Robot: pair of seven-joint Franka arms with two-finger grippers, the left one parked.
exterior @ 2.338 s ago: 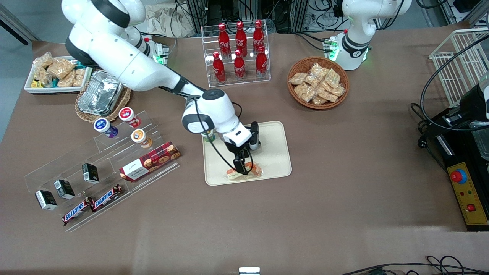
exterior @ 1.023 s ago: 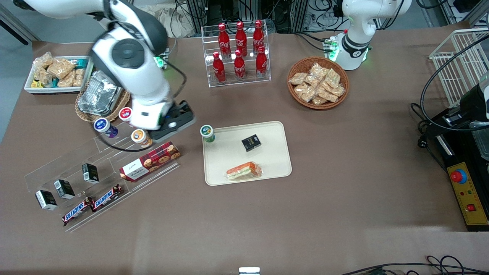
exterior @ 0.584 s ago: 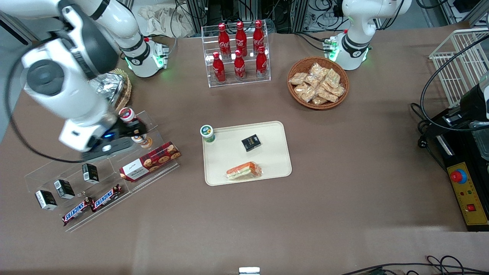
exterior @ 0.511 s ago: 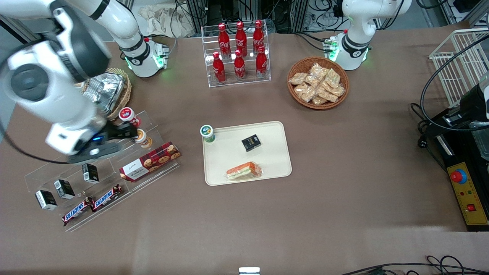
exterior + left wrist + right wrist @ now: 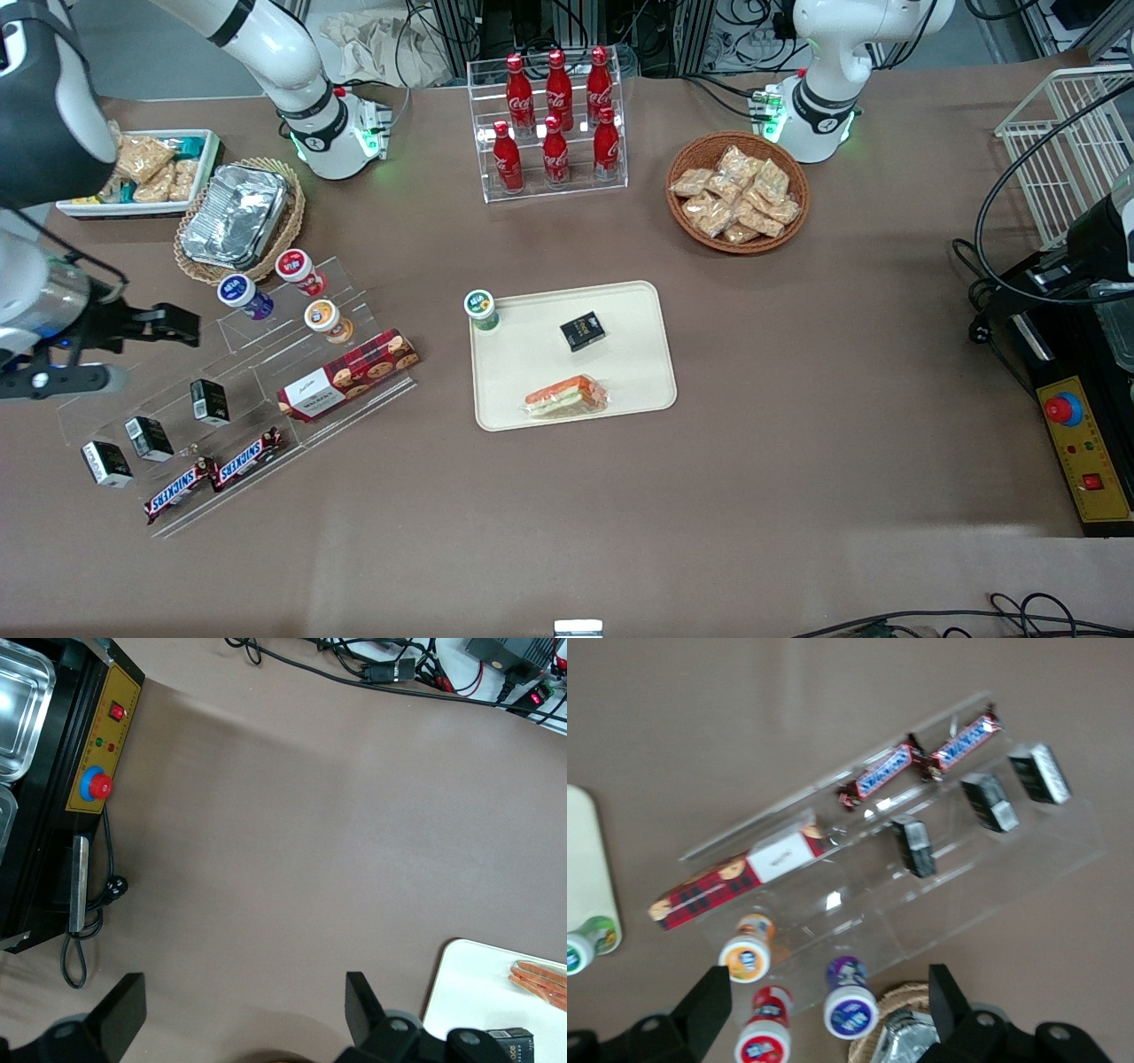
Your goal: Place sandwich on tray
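Sandwich (image 5: 542, 981) on tray (image 5: 461, 992), beside a small black box (image 5: 511, 1043).

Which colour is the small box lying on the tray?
Black, seen best in the front view: the small box on the tray.

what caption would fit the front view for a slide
Sandwich lies on the tray beside a small black box; open gripper hangs above the clear display rack.
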